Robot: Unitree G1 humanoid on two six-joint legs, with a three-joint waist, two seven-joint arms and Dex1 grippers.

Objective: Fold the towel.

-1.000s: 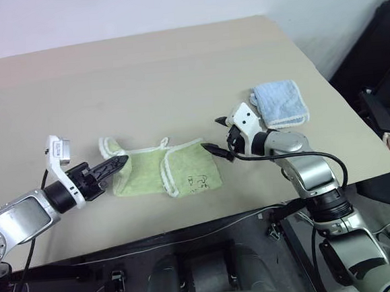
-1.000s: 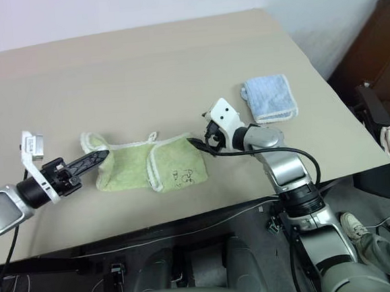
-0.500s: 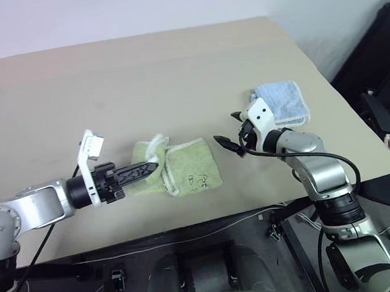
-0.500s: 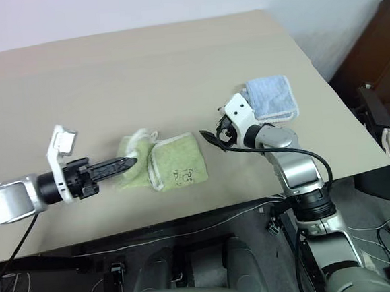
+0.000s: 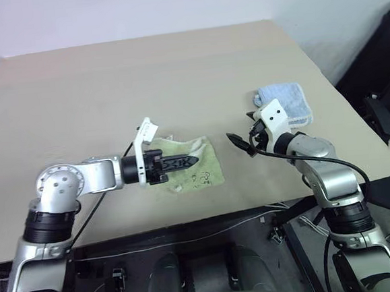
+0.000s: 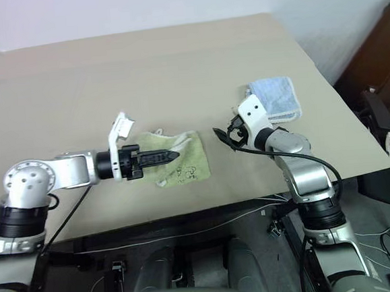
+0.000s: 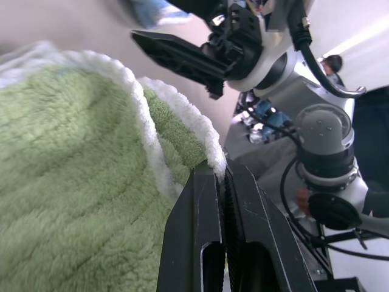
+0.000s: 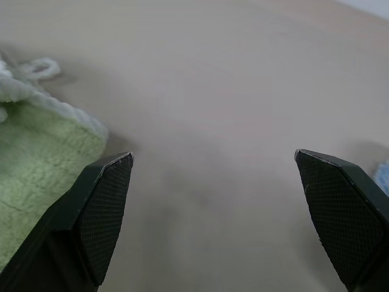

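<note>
Dark embroidered marks on the green towel (image 5: 198, 166), too small to read; no other legible text.

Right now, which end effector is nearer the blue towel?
Right. The right end effector hangs open just beside the blue towel, between it and the green towel. The left end effector is farther off, shut on the green towel's edge.

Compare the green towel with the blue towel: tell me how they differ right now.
The green towel is the larger; the blue towel is smaller. The green towel has its white edge pinched in the shut left gripper; nothing touches the blue towel. The green towel lies mid-table, toward the near edge; the blue towel lies by the table's right edge, beyond the open right gripper. Both are fluffy cloth, folded over.
</note>
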